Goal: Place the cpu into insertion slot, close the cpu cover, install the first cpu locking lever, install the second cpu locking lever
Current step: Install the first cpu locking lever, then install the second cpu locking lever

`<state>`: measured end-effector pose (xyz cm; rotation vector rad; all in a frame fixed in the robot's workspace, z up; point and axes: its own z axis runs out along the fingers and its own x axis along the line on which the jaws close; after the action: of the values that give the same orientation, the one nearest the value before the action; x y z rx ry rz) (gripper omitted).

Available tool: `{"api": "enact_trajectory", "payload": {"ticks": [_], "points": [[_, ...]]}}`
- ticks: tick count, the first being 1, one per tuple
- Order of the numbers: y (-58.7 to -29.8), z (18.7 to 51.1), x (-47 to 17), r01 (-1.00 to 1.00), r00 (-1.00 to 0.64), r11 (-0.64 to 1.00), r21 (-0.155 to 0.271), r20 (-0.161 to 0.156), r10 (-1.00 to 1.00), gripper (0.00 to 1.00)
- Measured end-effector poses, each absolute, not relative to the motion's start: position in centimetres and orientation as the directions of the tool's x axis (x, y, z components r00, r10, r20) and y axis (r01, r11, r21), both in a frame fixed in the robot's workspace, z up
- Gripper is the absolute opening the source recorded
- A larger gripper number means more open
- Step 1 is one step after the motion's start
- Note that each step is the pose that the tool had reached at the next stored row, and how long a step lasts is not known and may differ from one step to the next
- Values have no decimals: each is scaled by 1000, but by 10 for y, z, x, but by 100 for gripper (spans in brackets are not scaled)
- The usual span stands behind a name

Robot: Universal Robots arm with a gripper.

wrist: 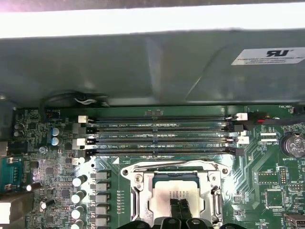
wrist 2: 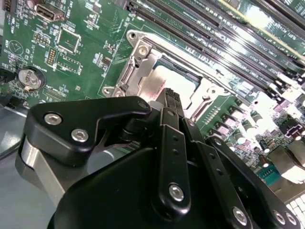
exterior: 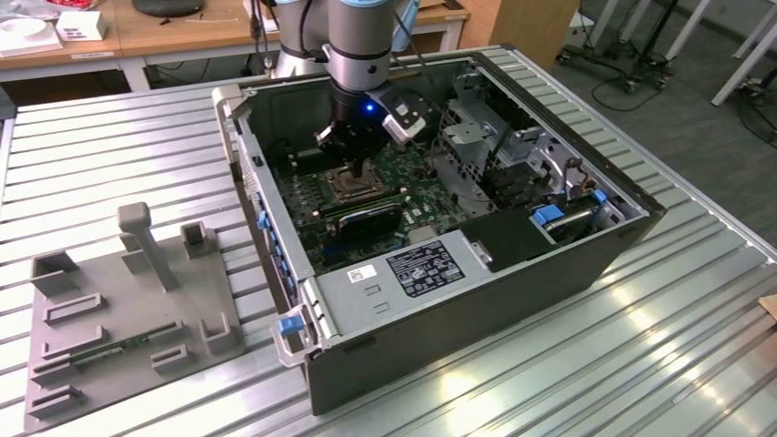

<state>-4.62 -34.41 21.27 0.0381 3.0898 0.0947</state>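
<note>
Black pincer (wrist 2: pixel 170 98), its fingertips pressed narrow together and holding nothing, hangs just above the cpu (wrist: pixel 174 193) seated in the insertion slot (wrist: pixel 143 200), with the memory slots (wrist: pixel 162 136) at twelve o'clock in the first wrist view.

Ribbed metal tabletop (exterior: pixel 680 319), glare-streaked toward the exterior view's lower right. Wooden desks (exterior: pixel 182 36) well beyond the fingers along the far edge, with a white box (exterior: pixel 80 25) and a dark round object (exterior: pixel 167 7) on them. Wooden panel (exterior: pixel 529 27) and wheeled stands (exterior: pixel 620 64) on grey floor (exterior: pixel 680 109) at the exterior view's upper right. Grey slotted tray (exterior: pixel 122 314) on the tabletop at the exterior view's left.
</note>
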Motion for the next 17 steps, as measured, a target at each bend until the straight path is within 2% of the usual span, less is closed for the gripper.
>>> {"api": "enact_trajectory", "payload": {"ticks": [17], "points": [[-344, 216, -46, 23, -998, 998, 62, -49, 26, 10]]}}
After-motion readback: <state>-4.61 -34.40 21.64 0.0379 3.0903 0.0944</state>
